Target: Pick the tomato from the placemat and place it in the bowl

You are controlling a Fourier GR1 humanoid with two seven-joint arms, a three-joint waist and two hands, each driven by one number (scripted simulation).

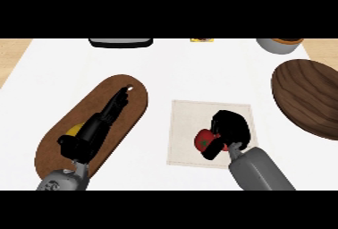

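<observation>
Head view: the black right hand (228,129) curls round a red round tomato (204,139) on the beige square placemat (188,129). The grasping step appears under way; next would be lifting toward the dark wooden bowl (307,100) at right. The left hand (99,123), fingers straight, rests over a brown oval board (128,118)

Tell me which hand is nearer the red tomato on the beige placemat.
Right. The right hand sits on the red tomato, fingers curled round it over the beige square placemat. The left hand lies apart, stretched over the brown oval wooden board.
</observation>
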